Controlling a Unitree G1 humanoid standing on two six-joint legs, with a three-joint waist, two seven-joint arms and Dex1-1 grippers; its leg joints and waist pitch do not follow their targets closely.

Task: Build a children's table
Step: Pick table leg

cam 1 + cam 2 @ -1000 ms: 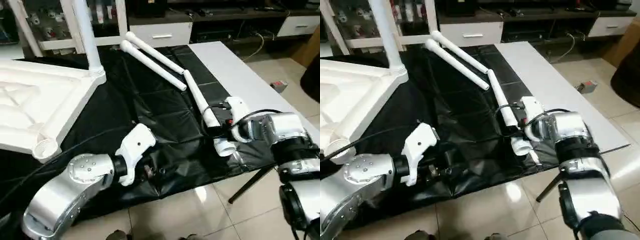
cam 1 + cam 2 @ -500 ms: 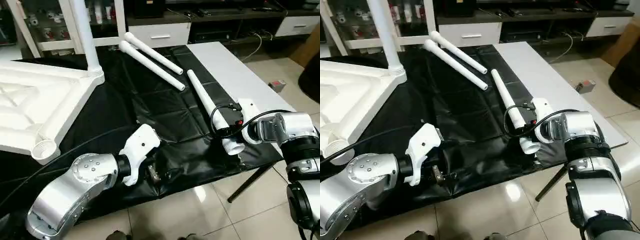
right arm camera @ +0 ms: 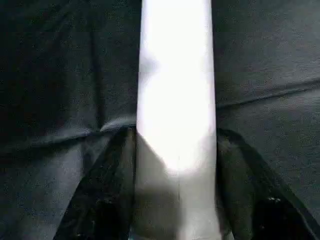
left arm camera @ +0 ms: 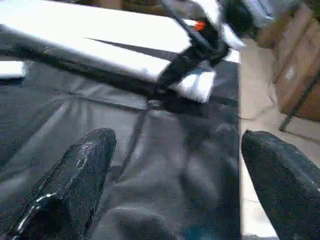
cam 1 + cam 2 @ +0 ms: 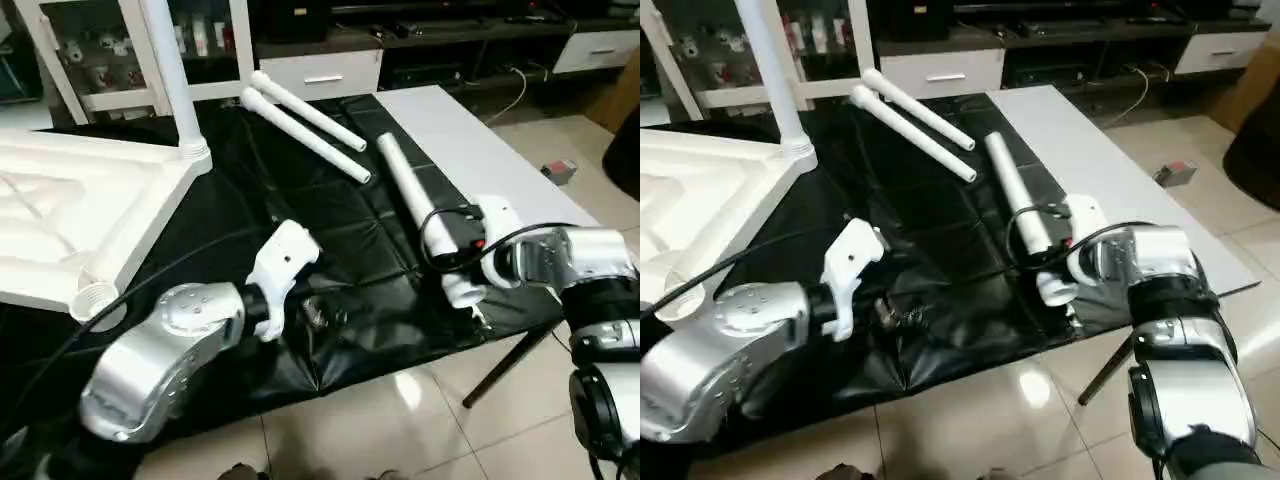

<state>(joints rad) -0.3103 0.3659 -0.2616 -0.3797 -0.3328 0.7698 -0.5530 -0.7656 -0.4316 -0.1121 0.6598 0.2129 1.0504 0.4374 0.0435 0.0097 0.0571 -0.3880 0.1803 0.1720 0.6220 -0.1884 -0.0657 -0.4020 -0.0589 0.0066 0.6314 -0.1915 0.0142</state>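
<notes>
The white tabletop (image 5: 70, 215) lies upside down at the left, ribs up. One leg (image 5: 168, 70) stands upright in its far corner socket. Its near corner socket (image 5: 92, 298) is empty. Two legs (image 5: 305, 125) lie side by side at the back of the black cover. A third leg (image 5: 405, 190) lies at the right, and my right gripper (image 5: 447, 255) is shut on it near its thick end; in the right wrist view the leg (image 3: 175, 100) sits between both fingers (image 3: 107, 195). My left gripper (image 4: 175, 165) hangs open over the cover near the front edge, its fingers (image 4: 75, 170) wide apart and holding nothing.
The black cover (image 5: 300, 215) spreads over the work table, whose bare white top (image 5: 470, 135) shows at the right. The table's front edge runs just below both grippers, with tiled floor (image 5: 400, 420) beyond. Cabinets and shelves (image 5: 320, 70) stand behind.
My right gripper has closed onto the third leg and shifted it slightly to the right. The left gripper's fingers have spread wider, and the left arm has risen a little.
</notes>
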